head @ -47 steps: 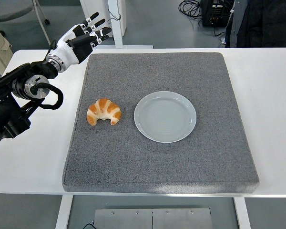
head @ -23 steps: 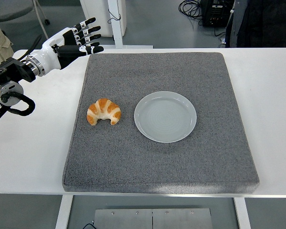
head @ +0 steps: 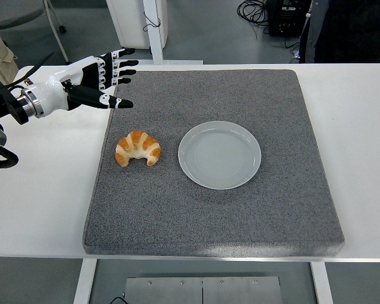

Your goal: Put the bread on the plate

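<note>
A golden croissant (head: 138, 148) lies on the grey mat, curved ends toward the near edge. Just right of it sits a pale blue-grey plate (head: 220, 154) with nothing on it. My left hand (head: 107, 79) hovers over the mat's far left corner, up and to the left of the croissant and well apart from it. Its white and black fingers (head: 121, 64) are spread, the thumb points right, and it holds nothing. The right arm does not show.
A thick grey mat (head: 240, 215) covers most of the white table (head: 44, 190). Bare table runs along the left and right sides. Beyond the far edge are a white post, chair legs, cables and a person's dark clothing at the top right.
My left arm has drawn back toward the left edge while the hand dropped lower and nearer, rotating so the thumb points toward the mat. The croissant and plate have not moved.
</note>
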Available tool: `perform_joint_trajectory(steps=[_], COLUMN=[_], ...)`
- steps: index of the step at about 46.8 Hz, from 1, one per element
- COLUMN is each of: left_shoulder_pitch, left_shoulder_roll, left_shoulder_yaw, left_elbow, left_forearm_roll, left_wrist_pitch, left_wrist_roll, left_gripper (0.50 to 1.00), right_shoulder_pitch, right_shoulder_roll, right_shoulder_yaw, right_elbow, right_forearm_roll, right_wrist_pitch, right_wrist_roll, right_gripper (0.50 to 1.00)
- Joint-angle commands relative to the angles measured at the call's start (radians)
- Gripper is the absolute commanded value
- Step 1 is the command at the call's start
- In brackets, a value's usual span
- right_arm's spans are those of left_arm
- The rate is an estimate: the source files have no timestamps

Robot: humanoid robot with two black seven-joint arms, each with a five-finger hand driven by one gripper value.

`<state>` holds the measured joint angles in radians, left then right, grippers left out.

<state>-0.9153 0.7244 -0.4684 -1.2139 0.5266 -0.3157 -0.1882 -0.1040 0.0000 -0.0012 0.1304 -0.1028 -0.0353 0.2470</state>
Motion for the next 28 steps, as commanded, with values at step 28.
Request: perform_joint_trajectory(steps=[28], left_shoulder_pitch=[0.006], left_shoulder_roll=[0.058], left_shoulder_yaw=[-0.004], left_elbow=[-0.065], left_forearm_roll=[0.366], left_wrist_pitch=[0.017], left_wrist_roll=[-0.033], left_gripper=[0.995], right_shoulder_pitch=[0.000], right_shoulder_roll=[0.000], right_shoulder_yaw=[0.000], right_elbow=[0.000], right_forearm_roll=[0.000], right_wrist_pitch=[0.000], right_wrist_roll=[0.000], right_gripper=[1.000])
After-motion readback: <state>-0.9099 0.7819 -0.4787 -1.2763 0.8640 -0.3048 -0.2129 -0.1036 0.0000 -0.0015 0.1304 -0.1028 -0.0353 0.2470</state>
